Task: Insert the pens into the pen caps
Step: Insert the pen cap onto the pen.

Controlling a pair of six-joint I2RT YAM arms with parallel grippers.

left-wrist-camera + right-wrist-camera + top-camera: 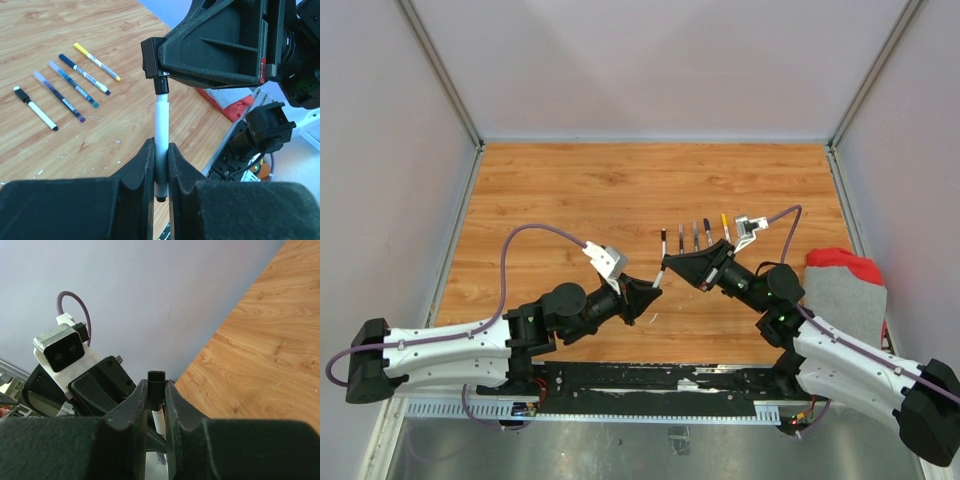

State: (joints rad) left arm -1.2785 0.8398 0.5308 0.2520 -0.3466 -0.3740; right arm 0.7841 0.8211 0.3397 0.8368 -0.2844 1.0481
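So the left gripper [160, 152] is clenched on a white pen [161, 117], tip pointing to 12 in the left wrist view. The right gripper [156, 390] is pinching a black cap [161, 86] that sits right on the pen's end, prob not fully seated imo. Tip: line both axes up and push straight along the barrel w/o sideways wiggle, or it'll slip in the pads. The other pens [70, 92] lie on the table [570, 200] at 10 o'clock, well apart.
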